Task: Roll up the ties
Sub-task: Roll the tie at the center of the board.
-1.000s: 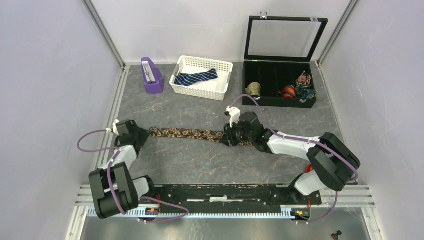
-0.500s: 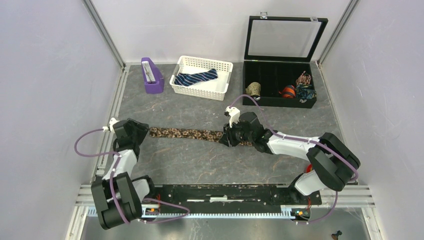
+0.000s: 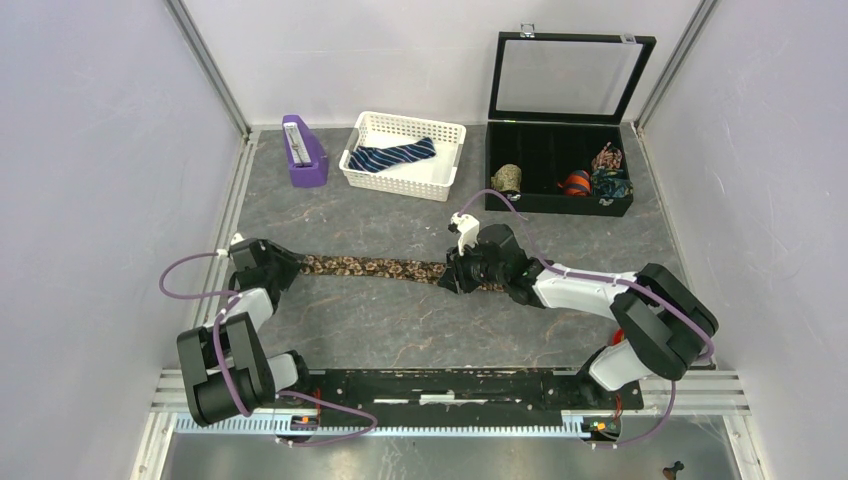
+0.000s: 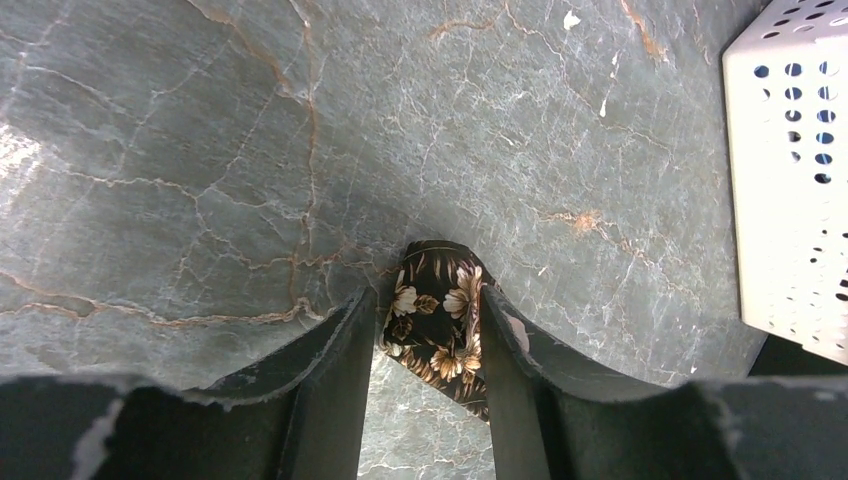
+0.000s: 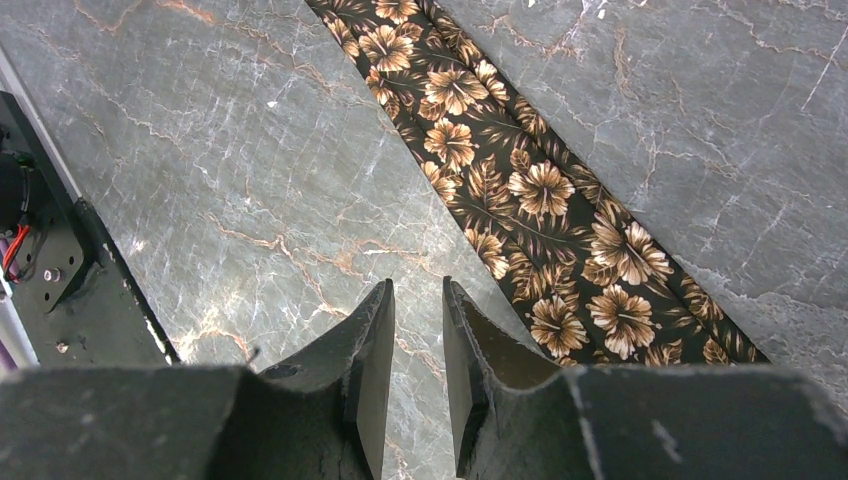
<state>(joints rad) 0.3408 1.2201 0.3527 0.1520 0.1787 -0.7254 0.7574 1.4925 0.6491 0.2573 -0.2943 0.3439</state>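
A brown floral tie [image 3: 375, 268] lies stretched across the table between my two grippers. My left gripper [image 3: 292, 266] is at its left end. In the left wrist view the tie's folded narrow end [image 4: 440, 300] sits between the fingers of the left gripper [image 4: 428, 295], which are not yet closed against its sides. My right gripper [image 3: 452, 278] rests at the tie's wide part [image 5: 540, 190]. The right gripper [image 5: 418, 290] has a narrow gap with only bare table in it, and one finger overlaps the tie's edge. A navy striped tie [image 3: 392, 156] lies in the white basket [image 3: 395, 184].
The white basket [image 4: 790, 150] also shows at the right edge of the left wrist view. A purple holder [image 3: 303, 150] stands at the back left. At the back right is an open black box [image 3: 560, 206] holding rolled ties [image 3: 575, 183].
The left wrist swung outward and came back to the tie's end, its jaws widening and then closing again. The right arm has not moved.
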